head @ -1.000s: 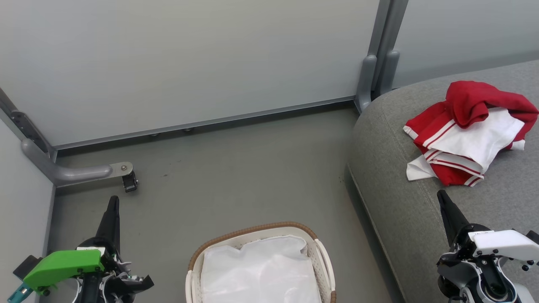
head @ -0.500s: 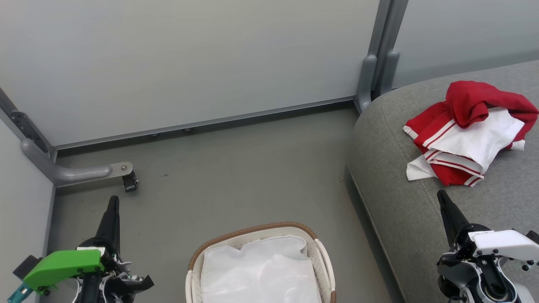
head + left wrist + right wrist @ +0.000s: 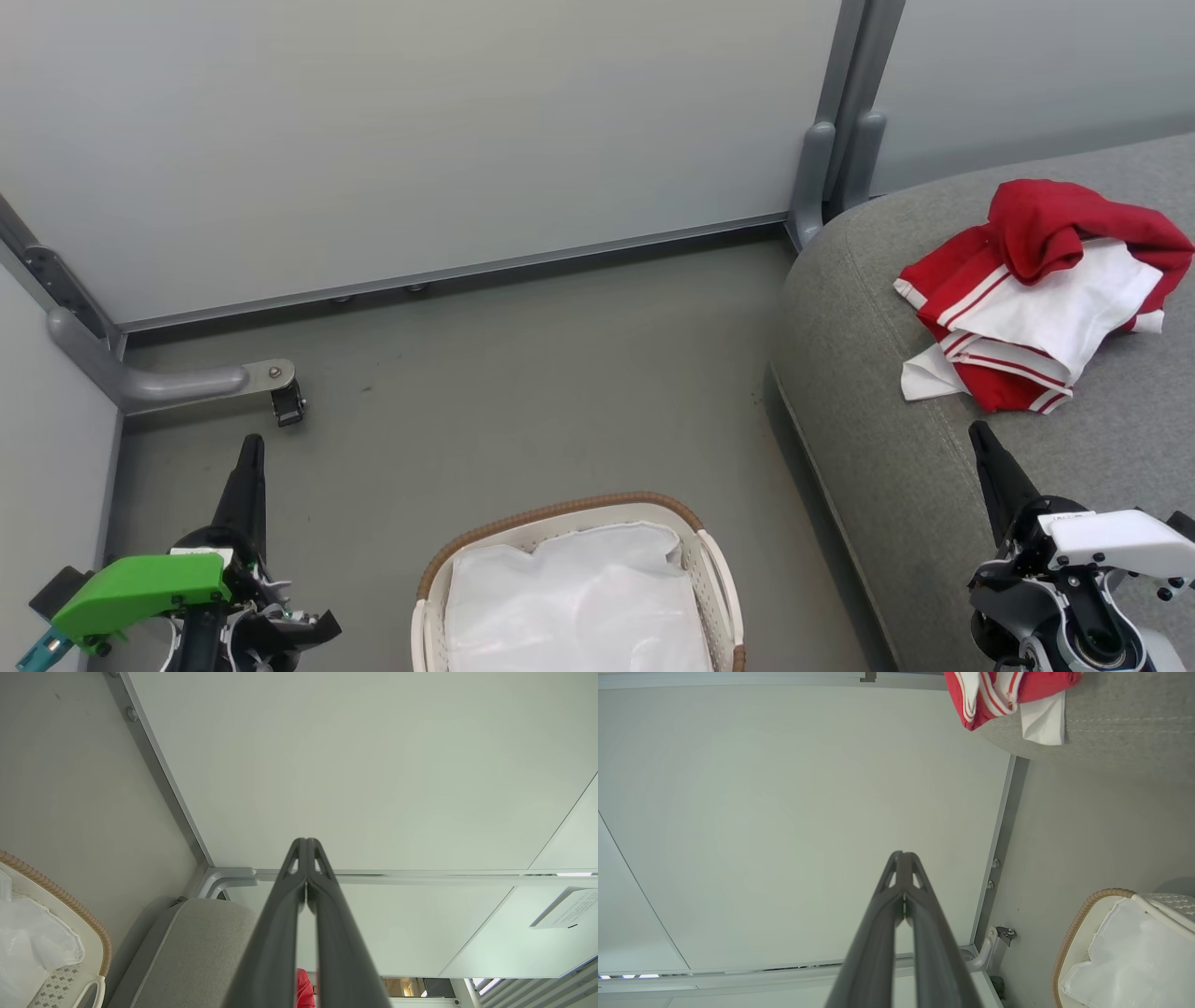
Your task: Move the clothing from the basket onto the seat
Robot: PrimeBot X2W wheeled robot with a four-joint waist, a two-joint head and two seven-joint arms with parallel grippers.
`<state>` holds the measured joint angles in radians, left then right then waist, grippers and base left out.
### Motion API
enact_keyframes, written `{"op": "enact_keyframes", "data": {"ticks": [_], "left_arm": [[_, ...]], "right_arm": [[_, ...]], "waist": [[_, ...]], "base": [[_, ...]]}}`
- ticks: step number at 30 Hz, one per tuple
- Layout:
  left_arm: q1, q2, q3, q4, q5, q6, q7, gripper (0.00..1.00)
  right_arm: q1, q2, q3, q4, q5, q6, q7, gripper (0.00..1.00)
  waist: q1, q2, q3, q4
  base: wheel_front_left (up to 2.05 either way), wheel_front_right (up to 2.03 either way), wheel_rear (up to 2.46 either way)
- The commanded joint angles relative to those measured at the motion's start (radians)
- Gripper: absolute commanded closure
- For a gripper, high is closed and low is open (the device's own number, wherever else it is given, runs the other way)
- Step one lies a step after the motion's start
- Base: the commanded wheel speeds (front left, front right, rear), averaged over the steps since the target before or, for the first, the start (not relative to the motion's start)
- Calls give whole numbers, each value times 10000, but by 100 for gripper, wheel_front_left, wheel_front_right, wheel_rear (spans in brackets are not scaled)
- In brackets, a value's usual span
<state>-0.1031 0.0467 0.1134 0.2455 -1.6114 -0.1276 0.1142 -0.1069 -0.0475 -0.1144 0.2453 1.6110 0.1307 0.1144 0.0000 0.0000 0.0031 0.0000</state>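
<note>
Since the basket (image 3: 560,510) on the floor (image 3: 523,392) holds a crumpled white liner cloth (image 3: 579,597) and no red fabric that can be seen, the moving step looks finished. The clothing (image 3: 1036,289) lies in a loose red and white heap on the seat (image 3: 868,448). It sits toward the far right of the grey cushion, set in from the rounded edge and well apart from the basket. The left gripper (image 3: 250,441) hangs low to the left of the basket, over bare floor, its two dark fingers pressed together tip to tip with nothing between them. The right gripper (image 3: 976,427) sits over the near part of the seat, close to the heap but not touching it. Its jaws are likewise closed to the tips and empty. My reading is that the task is at or near its end, and what is in hand is a check, not a carry. The near part of the basket is cut off by the head view's lower edge, and the liner's folds could hide a small piece. If a garment does turn up, one gripper would have to open and reach down inside the rim. It would need to pinch red fabric and not the liner, lift it clear of the woven edge, and carry it right onto the cushion. If nothing turns up, no further grasp seems called for.
</note>
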Motion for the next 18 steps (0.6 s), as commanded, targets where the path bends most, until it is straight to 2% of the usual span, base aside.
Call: {"op": "enact_keyframes", "data": {"ticks": [1, 18], "left_arm": [[-123, 66, 22, -20, -31, -60, 34, 100], [-123, 66, 21, -19, -32, -60, 33, 100]], "right_arm": [[-26, -51, -16, -30, 37, 0, 32, 100], [-25, -52, -16, -29, 38, 0, 31, 100]], "waist": [[0, 0, 0, 0], [0, 0, 0, 0]], "base": [[0, 0, 0], [0, 0, 0]]}}
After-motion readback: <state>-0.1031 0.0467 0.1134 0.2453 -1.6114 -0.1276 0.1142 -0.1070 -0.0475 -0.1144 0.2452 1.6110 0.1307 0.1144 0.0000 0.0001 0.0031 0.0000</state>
